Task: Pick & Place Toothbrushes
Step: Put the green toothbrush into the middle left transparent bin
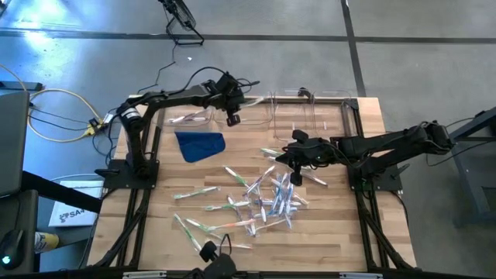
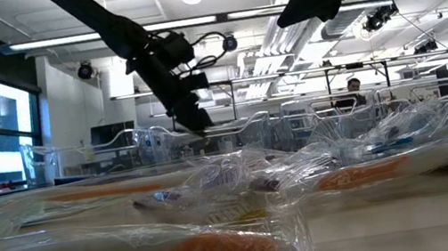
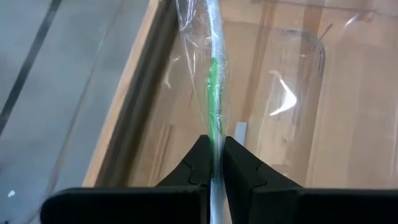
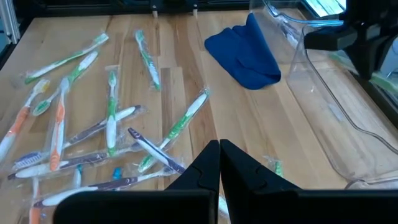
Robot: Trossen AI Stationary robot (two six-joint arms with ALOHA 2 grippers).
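Left gripper [image 3: 215,163]: fingers clamped on a green toothbrush [image 3: 214,93] in clear wrapping, which is seen in the left wrist view running straight out from between the fingertips; the gripper is held above the clear plastic bins [image 1: 310,112] at the far edge of the table [image 1: 364,240], over the second from the left. A few wrapped toothbrushes [image 1: 188,118] are already seen lying in the leftmost bin. Right gripper [image 4: 219,163]: fingers pressed together, with nothing seen gripped between them; it is held well above the table on the near side of the bins, beside the pile of loose toothbrushes [image 1: 263,203]. A wrapped green toothbrush [image 4: 274,167] is seen lying on the wood below, clear of its fingertips. The pile is scattered across the middle and near part of the table, nearer than the bins, with green, orange, blue and whitish handles in glinting wrappers. A blue cloth [image 1: 200,144] is laid on the table just in front of the leftmost bin, apart from the pile.
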